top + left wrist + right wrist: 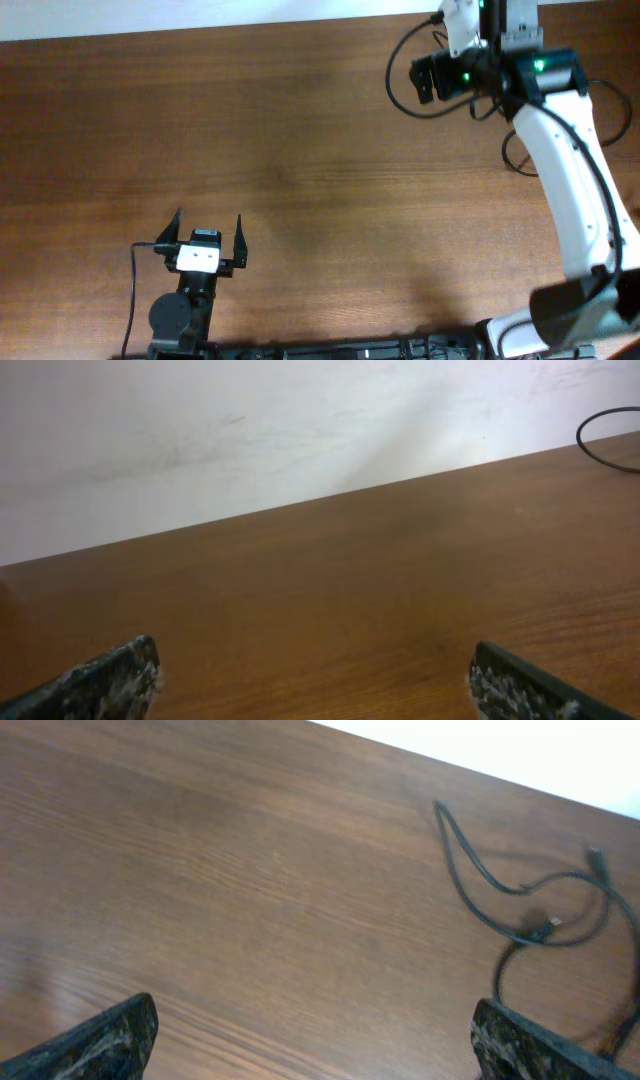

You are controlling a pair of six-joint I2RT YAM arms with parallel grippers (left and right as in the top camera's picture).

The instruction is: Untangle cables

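L hand (208,222) wide, arm tucked back, R hand (315,1042) wide, arm stretched far, near cables (500,910)

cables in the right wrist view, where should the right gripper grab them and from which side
Grip the cables at the narrow looped end, upper left of the tangle: it lies flat on bare table, clear of the bunch by the plug. Probably come straight down with the open right gripper, straddling both strands.

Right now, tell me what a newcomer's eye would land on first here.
Thin black cables loop loosely on the wooden table, ahead and right of the open right gripper. The left gripper, also open, sits over bare wood at the overhead view's lower left, far from them.
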